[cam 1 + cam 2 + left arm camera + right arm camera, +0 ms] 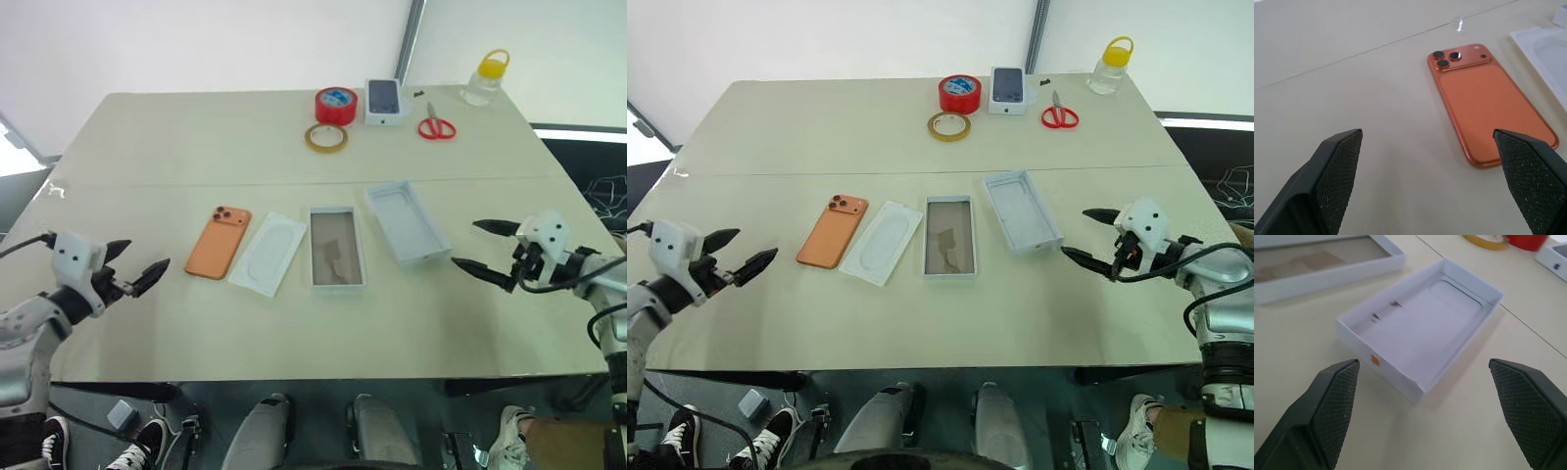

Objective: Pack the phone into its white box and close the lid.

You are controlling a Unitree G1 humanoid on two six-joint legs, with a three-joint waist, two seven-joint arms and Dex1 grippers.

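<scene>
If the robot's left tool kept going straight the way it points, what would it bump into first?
Probably the phone. The left tool is open and aims across bare table at the orange phone lying flat, camera side up. Its exact height over the table is hard to judge.

Top middle of the bench (196, 137): red tape roll (336, 105), yellowish tape ring (325, 137) just below it, small white box with a dark phone picture (384, 102), red scissors (436, 126), yellow-capped jar (487, 77). Thin white insert (268, 253) lies mid-frame.
</scene>
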